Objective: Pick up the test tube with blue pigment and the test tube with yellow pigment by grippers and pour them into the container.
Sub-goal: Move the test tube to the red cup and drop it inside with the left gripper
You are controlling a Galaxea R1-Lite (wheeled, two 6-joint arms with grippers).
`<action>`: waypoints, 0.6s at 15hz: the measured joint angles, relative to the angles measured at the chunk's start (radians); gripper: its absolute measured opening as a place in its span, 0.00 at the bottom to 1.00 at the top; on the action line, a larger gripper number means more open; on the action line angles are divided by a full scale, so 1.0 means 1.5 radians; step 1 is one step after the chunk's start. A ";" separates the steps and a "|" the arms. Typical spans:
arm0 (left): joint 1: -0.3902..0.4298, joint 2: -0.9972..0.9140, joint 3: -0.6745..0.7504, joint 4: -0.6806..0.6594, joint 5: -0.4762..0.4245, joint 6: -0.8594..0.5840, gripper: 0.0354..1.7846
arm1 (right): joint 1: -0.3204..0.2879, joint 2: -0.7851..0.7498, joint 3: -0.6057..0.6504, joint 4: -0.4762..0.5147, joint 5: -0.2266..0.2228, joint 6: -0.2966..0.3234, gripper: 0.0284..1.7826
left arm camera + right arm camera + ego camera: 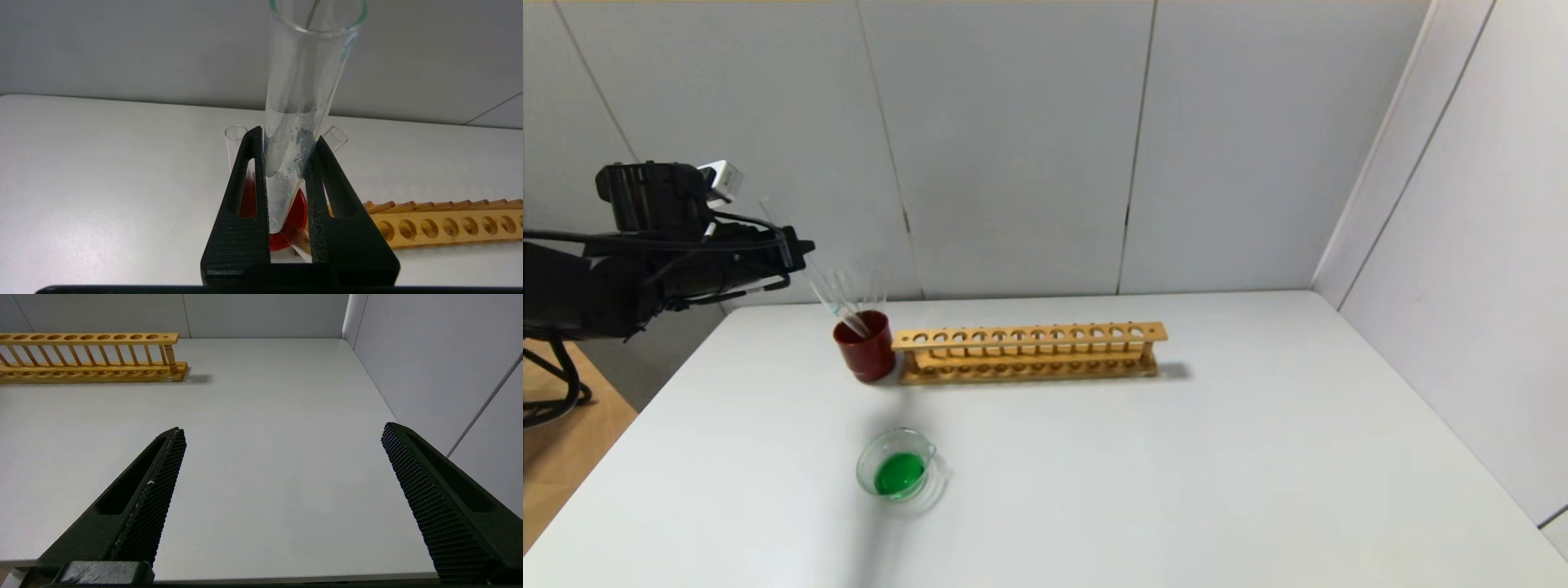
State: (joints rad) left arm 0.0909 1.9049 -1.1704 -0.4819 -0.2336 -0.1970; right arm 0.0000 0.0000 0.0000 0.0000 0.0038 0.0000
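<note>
Wooden rack (pixel 1029 353) just beside red cup (pixel 867 349), perhaps touching.

A small clear glass container (pixel 898 472) with a pour lip stands upright on the white worktop (pixel 1176 474), near its front left area. A shallow pool of bright green liquid fills its base. Behind it, a clear, emptied test tube (pixel 300 122) with droplets on its inner wall is clamped between the left claw (pixel 286 141) fingers. The tube is tilted, open end upward, its rounded bottom still above a dark red cup (pixel 864 347) that holds other clear tubes.
</note>
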 joint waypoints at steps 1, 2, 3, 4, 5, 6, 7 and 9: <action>0.000 0.004 0.004 -0.002 0.000 0.000 0.16 | 0.000 0.000 0.000 0.000 0.000 0.000 0.98; -0.001 0.009 0.010 -0.005 0.001 0.001 0.16 | 0.000 0.000 0.000 0.000 0.000 0.000 0.98; -0.003 0.014 0.018 -0.014 0.001 0.001 0.16 | 0.000 0.000 0.000 0.000 0.000 0.000 0.98; -0.003 0.020 0.029 -0.029 0.001 0.001 0.16 | 0.000 0.000 0.000 0.000 0.000 0.000 0.98; -0.004 0.026 0.039 -0.052 0.001 0.003 0.16 | 0.000 0.000 0.000 0.000 0.000 0.000 0.98; -0.004 0.035 0.048 -0.081 0.002 0.004 0.16 | 0.000 0.000 0.000 0.000 0.000 0.000 0.98; -0.005 0.045 0.054 -0.112 0.001 0.005 0.16 | 0.000 0.000 0.000 0.000 0.000 0.000 0.98; -0.005 0.062 0.068 -0.157 0.001 0.004 0.16 | 0.000 0.000 0.000 0.000 0.000 0.000 0.98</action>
State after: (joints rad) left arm 0.0840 1.9979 -1.0689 -0.7177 -0.2317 -0.1913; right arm 0.0000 0.0000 0.0000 0.0000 0.0043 0.0000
